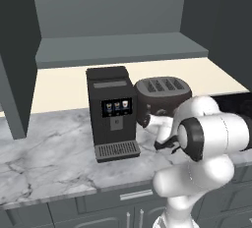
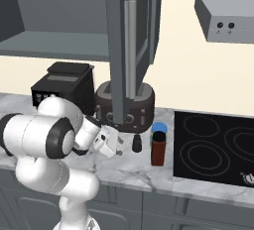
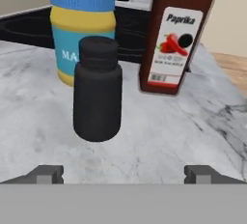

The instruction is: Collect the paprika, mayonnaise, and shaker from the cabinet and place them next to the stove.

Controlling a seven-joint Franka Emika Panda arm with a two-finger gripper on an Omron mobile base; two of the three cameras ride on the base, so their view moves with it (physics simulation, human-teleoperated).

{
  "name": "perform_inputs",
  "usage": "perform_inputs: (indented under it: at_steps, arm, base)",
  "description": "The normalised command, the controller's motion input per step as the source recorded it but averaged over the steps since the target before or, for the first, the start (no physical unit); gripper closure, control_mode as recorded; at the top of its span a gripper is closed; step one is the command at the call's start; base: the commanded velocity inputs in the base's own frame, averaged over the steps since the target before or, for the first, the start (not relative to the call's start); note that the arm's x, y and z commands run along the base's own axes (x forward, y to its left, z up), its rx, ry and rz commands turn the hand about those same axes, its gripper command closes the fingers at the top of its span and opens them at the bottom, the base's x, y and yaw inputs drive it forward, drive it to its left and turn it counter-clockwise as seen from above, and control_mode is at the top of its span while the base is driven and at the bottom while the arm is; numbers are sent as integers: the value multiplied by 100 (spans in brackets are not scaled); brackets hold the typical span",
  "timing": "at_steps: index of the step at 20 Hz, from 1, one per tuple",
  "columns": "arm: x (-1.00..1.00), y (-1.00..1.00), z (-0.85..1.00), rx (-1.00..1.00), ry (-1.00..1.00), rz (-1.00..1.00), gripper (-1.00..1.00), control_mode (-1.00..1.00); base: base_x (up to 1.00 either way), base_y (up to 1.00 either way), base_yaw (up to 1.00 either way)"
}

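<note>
The shaker (image 3: 96,90), a small dark cylinder, stands upright on the marble counter just ahead of my gripper (image 3: 124,175). The gripper is open, its fingertips (image 3: 46,175) wide apart with nothing between them. Behind the shaker stand the blue-lidded mayonnaise (image 3: 82,25) and, to its right, the dark-red paprika (image 3: 176,35). In the right base view, my gripper (image 2: 119,147) hangs low over the counter left of the shaker (image 2: 137,143). The paprika (image 2: 158,149) and mayonnaise (image 2: 158,127) stand beside the black stove (image 2: 218,149). The cabinet (image 1: 118,50) is open, its shelf bare.
The cabinet door (image 2: 130,50) with its bar handle hangs open above the dark toaster (image 2: 144,105). A black coffee machine (image 1: 113,114) stands left of the toaster (image 1: 162,94). A grey range hood (image 2: 225,16) hangs over the stove. The counter's front edge lies close below my arm.
</note>
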Motion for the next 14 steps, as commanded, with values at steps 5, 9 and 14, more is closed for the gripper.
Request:
perform_inputs:
  at_steps: [5,9,14]
  arm:
    - [-74,33,9,0,-5,-3,-100,-100]
    - [-85,11,36,0,-10,-1,-100,-100]
    - [-84,3,52,-1,-13,-1,-100,-100]
  base:
    - [0,0,0]
    - [0,0,0]
    - [0,0,0]
